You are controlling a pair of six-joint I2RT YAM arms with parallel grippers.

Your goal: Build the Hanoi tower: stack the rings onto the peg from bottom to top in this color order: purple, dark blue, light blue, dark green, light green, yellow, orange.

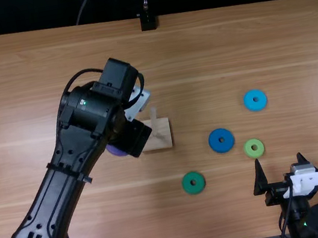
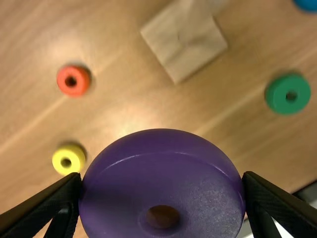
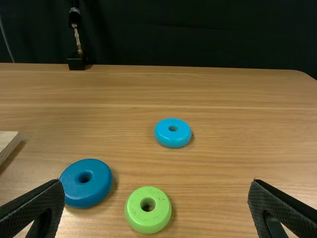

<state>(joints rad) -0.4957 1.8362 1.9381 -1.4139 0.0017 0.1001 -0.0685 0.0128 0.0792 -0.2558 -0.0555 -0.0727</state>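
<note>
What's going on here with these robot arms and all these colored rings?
The left gripper is holding the purple ring, the first one due on the peg of the wooden base in a color-ordered tower. The right gripper stands open, holding nothing. Lying on the table are the dark blue, light blue, dark green, light green, yellow and orange rings, none stacked yet.
</note>
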